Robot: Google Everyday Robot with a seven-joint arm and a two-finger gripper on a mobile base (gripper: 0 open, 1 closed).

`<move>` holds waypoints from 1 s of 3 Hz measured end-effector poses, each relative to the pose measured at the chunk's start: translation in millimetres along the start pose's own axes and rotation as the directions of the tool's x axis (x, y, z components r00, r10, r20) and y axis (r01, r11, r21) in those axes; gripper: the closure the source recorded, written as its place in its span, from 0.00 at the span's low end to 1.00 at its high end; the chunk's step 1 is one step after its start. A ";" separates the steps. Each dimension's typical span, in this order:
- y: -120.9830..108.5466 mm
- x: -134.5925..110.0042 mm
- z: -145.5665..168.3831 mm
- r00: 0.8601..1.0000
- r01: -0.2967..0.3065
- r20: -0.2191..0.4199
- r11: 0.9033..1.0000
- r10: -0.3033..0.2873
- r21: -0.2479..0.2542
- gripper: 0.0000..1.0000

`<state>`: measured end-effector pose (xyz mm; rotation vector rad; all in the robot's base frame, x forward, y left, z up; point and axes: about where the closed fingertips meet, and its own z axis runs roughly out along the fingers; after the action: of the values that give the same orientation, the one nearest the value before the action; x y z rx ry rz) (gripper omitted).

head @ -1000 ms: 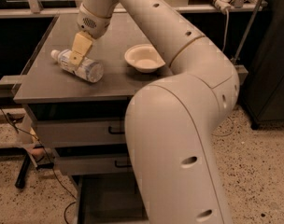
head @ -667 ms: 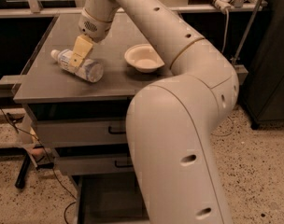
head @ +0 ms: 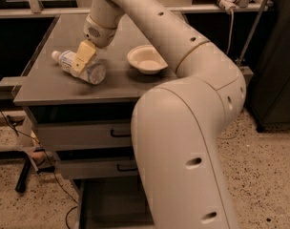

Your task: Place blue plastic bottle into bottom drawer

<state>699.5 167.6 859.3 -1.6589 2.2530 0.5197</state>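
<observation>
The blue plastic bottle point(head: 88, 69) lies on its side on the grey cabinet top point(head: 54, 87), white cap pointing left and back. My gripper point(head: 83, 57) hangs from the arm's wrist point(head: 99, 30) and sits directly over the middle of the bottle, at or just above its surface. The bottom drawer point(head: 111, 202) is pulled open below the cabinet front; it shows as a dark shallow tray, partly hidden by my arm's large white body point(head: 183, 151).
A white bowl point(head: 146, 59) stands on the cabinet top right of the bottle. Two shut upper drawers with black handles point(head: 120, 134) point(head: 126, 168) sit above the open one. Cables and a black stand leg point(head: 25, 173) lie on the speckled floor at left.
The gripper has come down slightly onto the bottle's middle and the wrist has shifted a little. The bottle has stayed in place.
</observation>
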 end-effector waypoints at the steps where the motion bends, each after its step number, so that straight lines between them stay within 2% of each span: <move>1: -0.1 -0.2 0.6 1.000 -0.001 0.000 1.000 0.001 0.000 0.19; 3: -0.1 -0.3 0.6 1.000 -0.001 0.000 1.000 0.001 0.000 0.66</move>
<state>699.7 168.0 858.9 -1.6574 2.2541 0.5205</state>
